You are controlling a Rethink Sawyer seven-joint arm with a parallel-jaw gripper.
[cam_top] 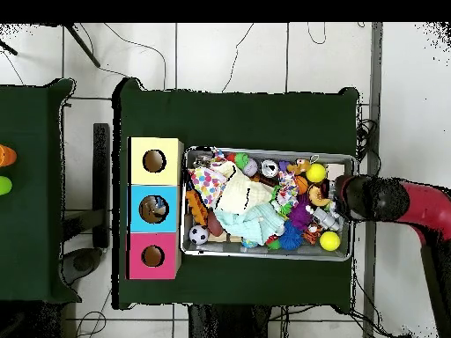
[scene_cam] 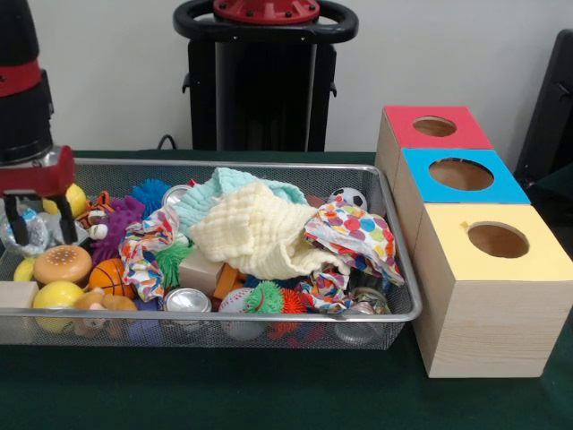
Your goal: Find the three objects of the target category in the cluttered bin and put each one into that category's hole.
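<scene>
Spread wide under everything, a dark green table cloth (scene_cam: 269,394). On it, filling the left and centre of the front view, the bin (scene_cam: 224,315): shallow silver wire mesh with a rounded rim, crammed with clutter. Just beside its right end, three wooden boxes in a row running toward the lower right of the frame, each with a round hole on top: red-topped box (scene_cam: 436,128) farthest up, blue-topped box (scene_cam: 462,175) in the middle, yellow-topped box (scene_cam: 495,255) lowest and nearest the camera. In the overhead view, the same row down the bin's left side, yellow at the top, red at the bottom.

At the upper left edge of the front view, the red and black arm (scene_cam: 22,90) coming down over the bin's left end, with the gripper (scene_cam: 40,219) hanging low among the toys there. Two dark fingers set apart (nothing clearly pinched between them), so the claw reads as spread.

Heaped in the bin's middle, a pale yellow muslin cloth (scene_cam: 260,235), a mint green cloth (scene_cam: 224,186) behind it, a polka-dot cloth (scene_cam: 358,231) to its right. Smaller still: toy burger (scene_cam: 63,263), mini basketball (scene_cam: 109,276), yellow ball (scene_cam: 57,295), small soccer ball (scene_cam: 348,198), tin can (scene_cam: 187,301).
</scene>
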